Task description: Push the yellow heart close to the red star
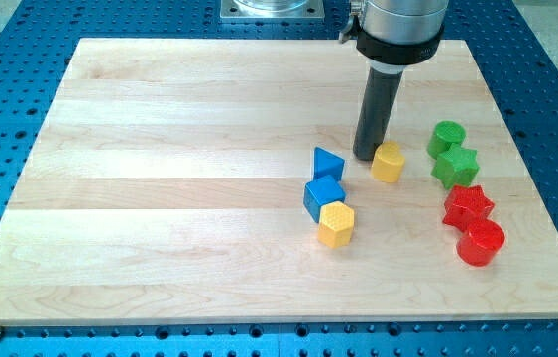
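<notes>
The yellow heart (389, 162) lies right of the board's middle. My tip (367, 157) rests on the board just left of it, touching or nearly touching its upper left side. The red star (468, 206) lies to the lower right of the heart, about a block's width away from it. The rod rises from the tip toward the view's top.
A green cylinder (447, 137) and a green star (455, 166) sit right of the heart. A red cylinder (481, 242) lies below the red star. Two blue blocks (328, 163) (323, 195) and a yellow hexagon (336, 224) cluster to the heart's left on the wooden board (160, 198).
</notes>
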### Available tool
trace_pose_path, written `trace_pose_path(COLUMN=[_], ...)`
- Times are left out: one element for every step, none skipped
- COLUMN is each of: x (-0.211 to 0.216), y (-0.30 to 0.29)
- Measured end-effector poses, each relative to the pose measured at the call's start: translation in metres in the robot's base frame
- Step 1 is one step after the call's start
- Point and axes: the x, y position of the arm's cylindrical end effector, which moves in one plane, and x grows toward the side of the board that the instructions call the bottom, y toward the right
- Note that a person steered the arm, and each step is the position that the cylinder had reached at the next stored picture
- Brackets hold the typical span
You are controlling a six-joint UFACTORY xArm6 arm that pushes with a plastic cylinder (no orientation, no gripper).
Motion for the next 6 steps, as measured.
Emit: trace_pose_path(x=[-0.037,0.002,0.049,0.049,0.026,-0.044], y=[0.009,0.01,0.013,0.013,0.013,-0.009])
